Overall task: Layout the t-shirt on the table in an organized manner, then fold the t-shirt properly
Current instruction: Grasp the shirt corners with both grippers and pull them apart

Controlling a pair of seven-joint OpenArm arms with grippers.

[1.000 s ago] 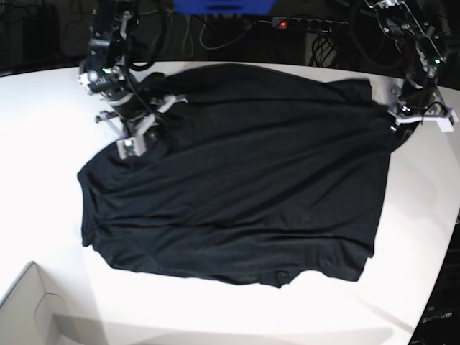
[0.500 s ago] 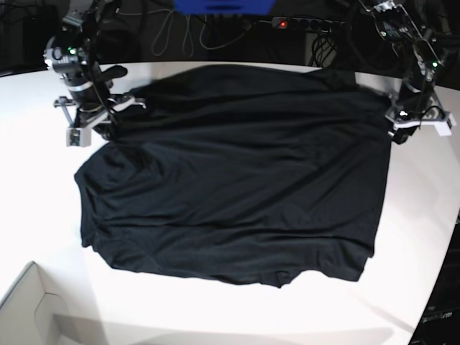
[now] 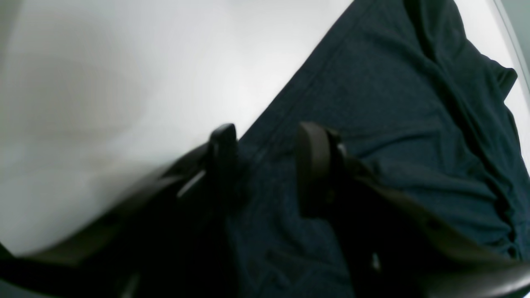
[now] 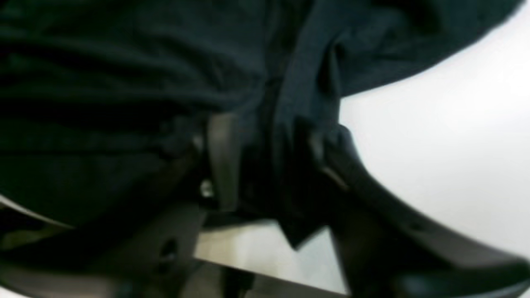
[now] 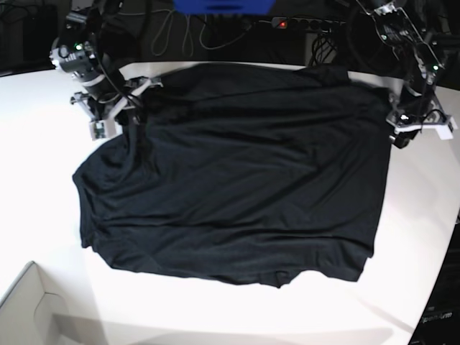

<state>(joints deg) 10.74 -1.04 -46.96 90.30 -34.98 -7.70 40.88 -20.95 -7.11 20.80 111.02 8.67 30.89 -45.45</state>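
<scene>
So there's just one plain black short-sleeved t-shirt (image 5: pixel 237 172) of thin, wrinkly fabric, spread mostly flat across the middle of the big smooth white surface (image 5: pixel 43 180), plus two end effectors and a single pale box corner (image 5: pixel 25 309) at the near edge. The left end effector (image 3: pixel 265 165) sits at the shirt's side edge with its fingers (image 3: pixel 312 165) parted a bit, the hem running between them, though I can't tell if it's actually gripping. The right end effector (image 4: pixel 273 161) has its fingers parted over a bunched fold of the shirt's edge, lifted slightly off the surface.
</scene>
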